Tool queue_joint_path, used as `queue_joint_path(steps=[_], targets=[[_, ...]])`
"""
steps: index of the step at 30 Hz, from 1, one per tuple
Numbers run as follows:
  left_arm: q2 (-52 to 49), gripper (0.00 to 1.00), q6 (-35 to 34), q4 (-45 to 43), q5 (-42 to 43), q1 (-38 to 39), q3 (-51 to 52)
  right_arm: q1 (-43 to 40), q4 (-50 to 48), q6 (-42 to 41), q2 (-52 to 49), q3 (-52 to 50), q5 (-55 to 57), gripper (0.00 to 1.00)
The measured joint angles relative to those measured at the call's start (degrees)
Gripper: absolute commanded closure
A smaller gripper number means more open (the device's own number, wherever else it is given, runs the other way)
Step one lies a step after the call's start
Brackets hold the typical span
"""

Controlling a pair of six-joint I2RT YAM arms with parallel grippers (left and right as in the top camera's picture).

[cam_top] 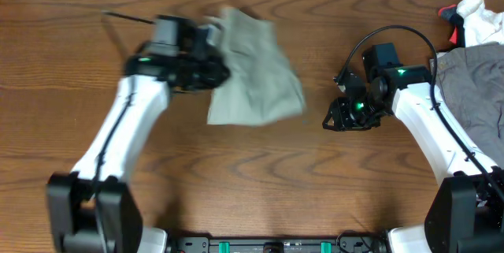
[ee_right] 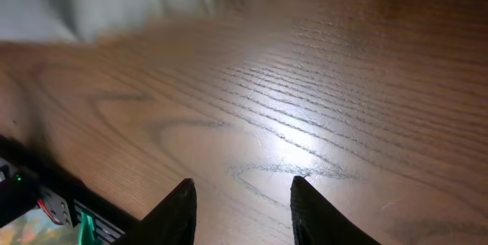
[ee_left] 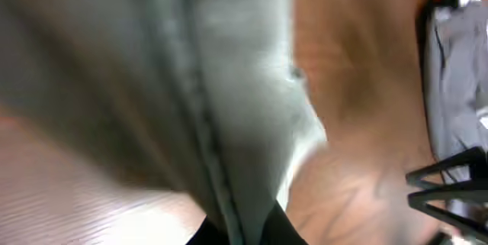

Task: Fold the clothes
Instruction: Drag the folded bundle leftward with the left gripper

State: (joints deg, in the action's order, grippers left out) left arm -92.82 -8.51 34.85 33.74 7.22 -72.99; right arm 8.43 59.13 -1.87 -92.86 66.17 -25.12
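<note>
The pale khaki-green shorts [cam_top: 256, 72] hang from my left gripper above the wooden table, left of centre. My left gripper [cam_top: 211, 57] is shut on their upper left edge; in the left wrist view the cloth [ee_left: 191, 85] hangs blurred from between my fingers [ee_left: 244, 230]. My right gripper [cam_top: 337, 115] is open and empty over bare wood to the right of the shorts. Its two dark fingertips [ee_right: 242, 195] show in the right wrist view, with a blurred pale strip of the shorts [ee_right: 91, 4] at the top left.
A darker grey garment [cam_top: 472, 87] lies at the right edge of the table. A small white-and-red cloth item [cam_top: 471, 16] sits at the far right corner. The table's front edge with the arm bases [cam_top: 276, 245] runs along the bottom.
</note>
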Motion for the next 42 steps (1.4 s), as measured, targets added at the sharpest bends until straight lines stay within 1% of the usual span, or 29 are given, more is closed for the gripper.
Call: queue_joint_path(steps=[3, 7, 16, 19, 25, 31, 32, 33, 34, 38, 42], targets=[[0.09, 0.94, 2.78, 2.71, -2.93, -4.70, -0.15, 0.00, 0.00, 0.00, 0.00, 0.00, 0.02, 0.61], [-3.06, 0.94, 5.38, 4.26, -8.94, -10.49, -0.11, 0.00, 0.00, 0.00, 0.00, 0.00, 0.02, 0.61], [-6.38, 0.94, 7.06, 8.79, -19.06, -20.24, -0.09, 0.00, 0.00, 0.00, 0.00, 0.00, 0.00, 0.61], [-6.75, 0.94, 6.73, 9.68, -21.79, -23.61, -0.04, 0.00, -0.11, 0.00, 0.00, 0.00, 0.00, 0.60], [-6.80, 0.94, 4.85, 11.80, -23.87, -29.62, -0.04, -0.50, -0.26, 0.00, 0.00, 0.00, 0.02, 0.60], [-6.80, 0.94, -0.37, 15.34, -24.79, -33.75, 0.04, -0.68, -0.26, 0.02, 0.00, 0.00, 0.02, 0.60], [-6.80, 0.86, -1.38, 15.98, -24.94, -34.18, 0.09, -0.68, -0.26, 0.02, 0.00, 0.00, 0.00, 0.60], [-6.80, 0.74, -1.86, 16.50, -25.05, -34.38, 0.15, -0.68, -0.28, 0.00, 0.00, 0.00, 0.02, 0.60], [-6.80, 0.67, -2.62, 17.25, -25.24, -34.53, 0.17, -0.70, -0.26, 0.00, 0.00, 0.00, 0.00, 0.60], [-6.80, 0.60, -4.44, 20.00, -25.79, -34.62, 0.31, -0.70, 0.09, 0.00, 0.00, 0.00, 0.02, 0.60], [-6.78, 0.60, -5.07, 22.29, -27.08, -35.43, 0.33, -0.70, 0.90, 0.00, 0.00, 0.00, 0.00, 0.60]])
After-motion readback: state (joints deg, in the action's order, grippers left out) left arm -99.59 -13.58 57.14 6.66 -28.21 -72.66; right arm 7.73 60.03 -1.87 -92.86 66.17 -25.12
